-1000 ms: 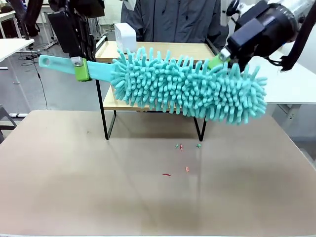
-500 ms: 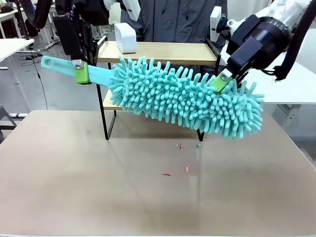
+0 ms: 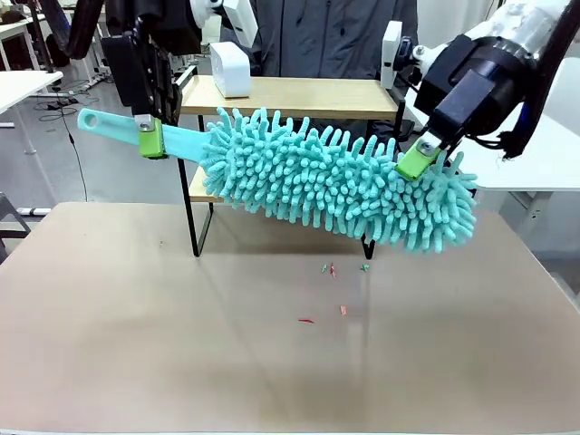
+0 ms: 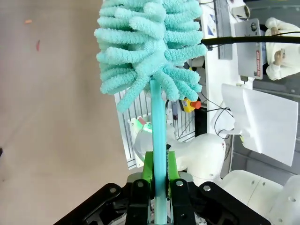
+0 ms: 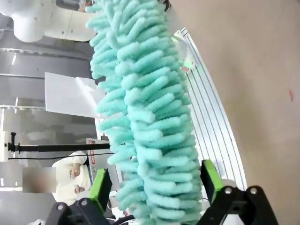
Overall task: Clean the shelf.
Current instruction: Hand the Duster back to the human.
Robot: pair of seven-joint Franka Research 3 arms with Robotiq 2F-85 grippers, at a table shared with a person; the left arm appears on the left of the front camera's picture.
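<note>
Left gripper (image 3: 150,138) clamps the duster (image 3: 335,179) handle at nine o'clock; right gripper (image 5: 154,185) gapes wide around its fluffy head, before the shelf (image 3: 299,93).

You are looking into a robotics lab: two white robot arms (image 3: 507,36) work over a plain beige table (image 3: 272,362) with a person in a grey jacket (image 3: 317,36) standing at its far side. Around it you see more white tables (image 3: 23,86), cables trailing on the grey floor (image 3: 68,136), and, in the left wrist view, a person in a white coat (image 4: 281,51) beside equipment.
</note>
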